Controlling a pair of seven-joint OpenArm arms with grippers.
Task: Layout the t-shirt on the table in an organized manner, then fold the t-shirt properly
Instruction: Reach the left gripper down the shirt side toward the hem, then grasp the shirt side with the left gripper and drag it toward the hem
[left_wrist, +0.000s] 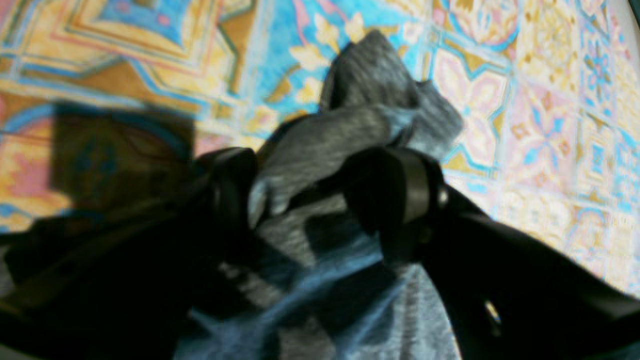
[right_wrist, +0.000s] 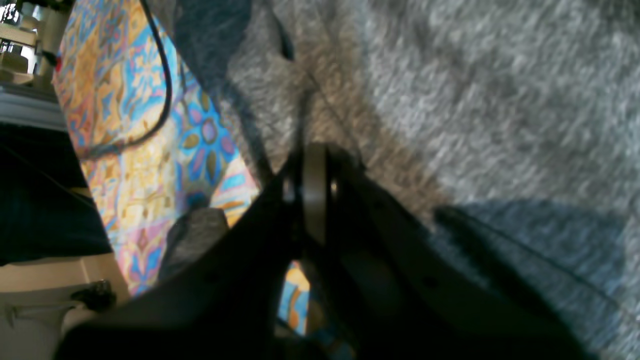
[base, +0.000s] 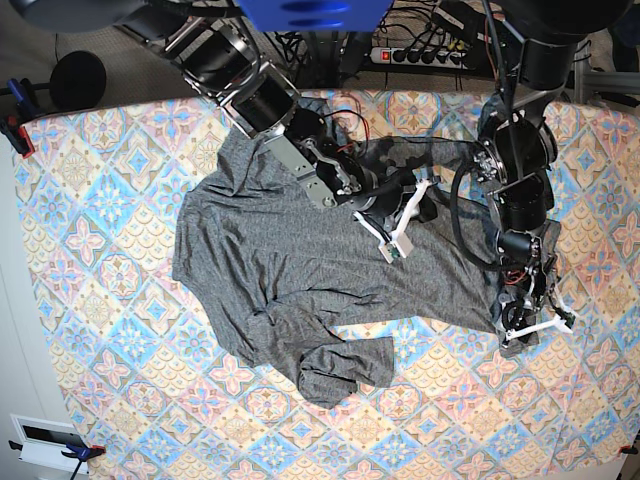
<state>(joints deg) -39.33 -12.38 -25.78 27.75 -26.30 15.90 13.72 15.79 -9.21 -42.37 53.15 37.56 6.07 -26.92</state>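
Observation:
The dark-grey t-shirt (base: 280, 260) lies spread over the middle of the patterned table (base: 100, 330), with one sleeve doubled over at the front. My left gripper (base: 525, 325) is at the shirt's right end, near the front. In the left wrist view its fingers (left_wrist: 400, 190) are closing on a bunched fold of the t-shirt (left_wrist: 370, 100) above the table (left_wrist: 550, 125). My right gripper (base: 393, 240) rests on the shirt's upper middle. In the right wrist view that gripper (right_wrist: 307, 165) is shut, and a crease of the t-shirt (right_wrist: 475, 100) runs into its tips.
A power strip (base: 410, 55) and loose cables lie beyond the table's back edge. A black cable (right_wrist: 165, 90) crosses the cloth beside the shirt. Clamps (base: 15, 130) hold the cloth at the left edge. Patterned cloth shows around the shirt at the front and left.

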